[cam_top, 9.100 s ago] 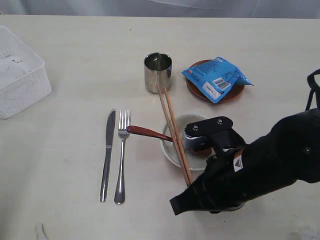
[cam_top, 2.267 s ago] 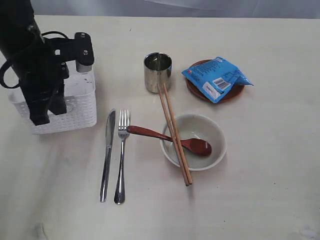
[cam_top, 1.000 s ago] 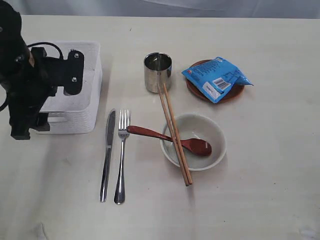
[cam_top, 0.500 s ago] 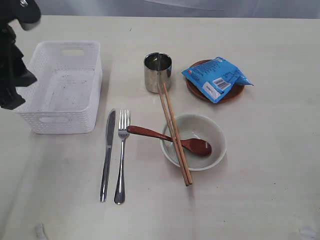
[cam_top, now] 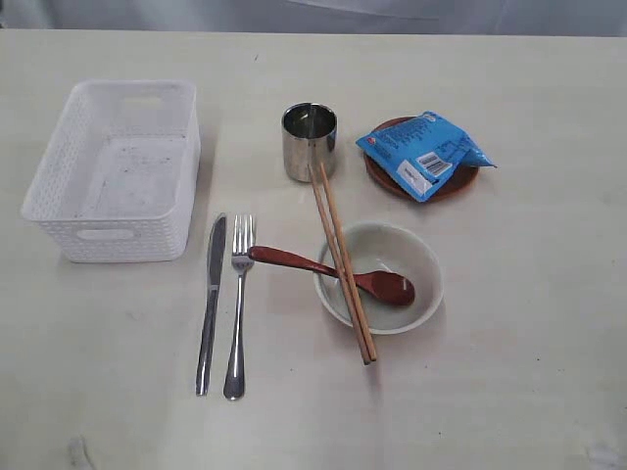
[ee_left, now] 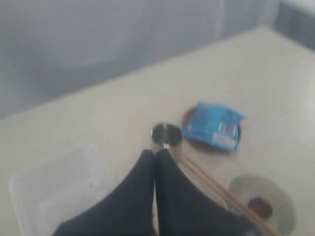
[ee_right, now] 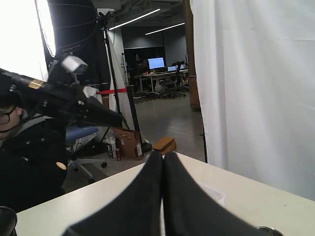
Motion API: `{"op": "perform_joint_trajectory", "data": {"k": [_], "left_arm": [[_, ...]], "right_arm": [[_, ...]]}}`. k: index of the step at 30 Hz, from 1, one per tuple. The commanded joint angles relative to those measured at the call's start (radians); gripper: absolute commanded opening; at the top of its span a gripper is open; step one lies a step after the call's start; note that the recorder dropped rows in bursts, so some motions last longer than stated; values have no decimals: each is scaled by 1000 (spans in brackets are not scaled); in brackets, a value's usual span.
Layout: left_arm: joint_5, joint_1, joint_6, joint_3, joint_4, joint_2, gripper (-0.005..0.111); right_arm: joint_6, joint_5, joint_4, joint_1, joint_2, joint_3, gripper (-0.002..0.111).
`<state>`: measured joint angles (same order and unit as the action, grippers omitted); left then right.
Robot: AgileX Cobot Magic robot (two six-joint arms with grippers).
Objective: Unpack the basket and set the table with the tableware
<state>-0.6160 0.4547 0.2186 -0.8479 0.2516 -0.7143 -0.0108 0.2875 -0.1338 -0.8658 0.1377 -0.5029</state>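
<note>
Your left gripper [ee_left: 155,156] and right gripper [ee_right: 163,156]: both closed, empty | white plastic lattice basket [cam_top: 122,240]: left on pale cream table [cam_top: 529,392], long side runs near-to-far | left gripper looks nearer.

left gripper [ee_left: 155,154] and right gripper [ee_right: 163,156] both have jaws pressed together.

Three views for you: one overhead, two from the wrists.
The exterior camera looks steeply down on the desk [cam_top: 549,392] from fairly near. Your left wrist camera, high up, looks down past the left fingers [ee_left: 140,196] and shares the basket [cam_top: 118,240], cup [cam_top: 309,140] and bowl [cam_top: 407,255] (blurred there). Your right wrist camera faces level past the right fingers [ee_right: 142,206] into the room [ee_right: 147,88].
</note>
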Motion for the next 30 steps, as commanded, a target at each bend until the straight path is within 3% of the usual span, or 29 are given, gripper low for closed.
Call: {"op": "perform_joint_trajectory", "data": {"k": [1, 6, 11, 20, 22, 26, 30], "left_arm": [[144, -3, -22, 68, -15, 159, 0], [163, -3, -22, 133, -128, 310, 0], [163, -3, -22, 158, -109, 425, 0], [163, -3, -22, 158, -109, 469, 0], [174, -3, -16, 158, -170, 469, 0], [348, -3, -42, 245, -206, 473, 0], [481, -16, -194, 346, -332, 500, 0]], "right_arm": [[-1, 3, 5, 0, -5, 2, 0], [-1, 3, 5, 0, -5, 2, 0], [-1, 3, 5, 0, -5, 2, 0], [-1, 3, 5, 0, -5, 2, 0], [-1, 3, 5, 0, -5, 2, 0], [-1, 3, 5, 0, -5, 2, 0], [-1, 3, 5, 0, -5, 2, 0]]}}
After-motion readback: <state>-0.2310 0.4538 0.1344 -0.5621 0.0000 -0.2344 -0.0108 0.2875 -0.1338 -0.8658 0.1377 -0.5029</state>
